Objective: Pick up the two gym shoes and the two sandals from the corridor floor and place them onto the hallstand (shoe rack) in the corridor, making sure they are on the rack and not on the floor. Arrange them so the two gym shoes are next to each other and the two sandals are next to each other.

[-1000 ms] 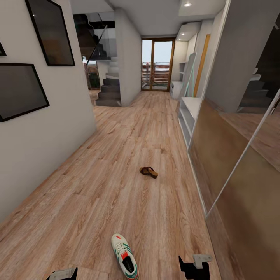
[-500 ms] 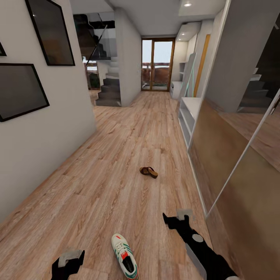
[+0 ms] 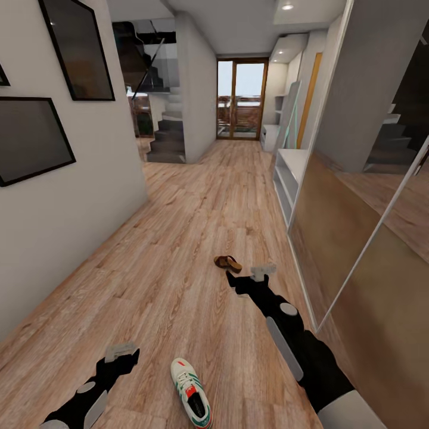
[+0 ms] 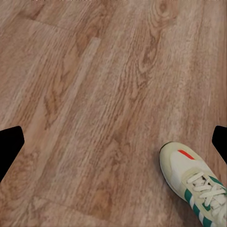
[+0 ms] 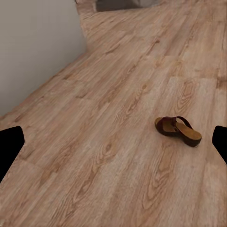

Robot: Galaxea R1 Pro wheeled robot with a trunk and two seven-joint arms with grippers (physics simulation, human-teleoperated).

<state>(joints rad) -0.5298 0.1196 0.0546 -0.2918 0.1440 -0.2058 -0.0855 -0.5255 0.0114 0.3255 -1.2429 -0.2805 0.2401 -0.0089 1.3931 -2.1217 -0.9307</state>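
head view | 1 gym shoe (image 3: 191,392) | 1 sandal (image 3: 228,263) | both on corridor floor (image 3: 179,250)

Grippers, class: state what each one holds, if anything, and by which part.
Nothing is held. The left gripper and right gripper are open and empty; the gym shoe and sandal lie on the floor.

We are looking down the corridor of a home. Light wood-plank floor (image 3: 179,250) runs between white walls, with dark framed pictures (image 3: 33,137) hung on one side and a tall mirrored wardrobe front (image 3: 369,238) on the other. A staircase (image 3: 167,134) climbs at the far end beside a glazed wood-framed door (image 3: 241,98) giving onto a balcony rail. A grey hallstand (image 3: 289,173) stands along the wall, and a gym shoe (image 3: 190,393) and a sandal (image 3: 228,263) lie loose on the boards.
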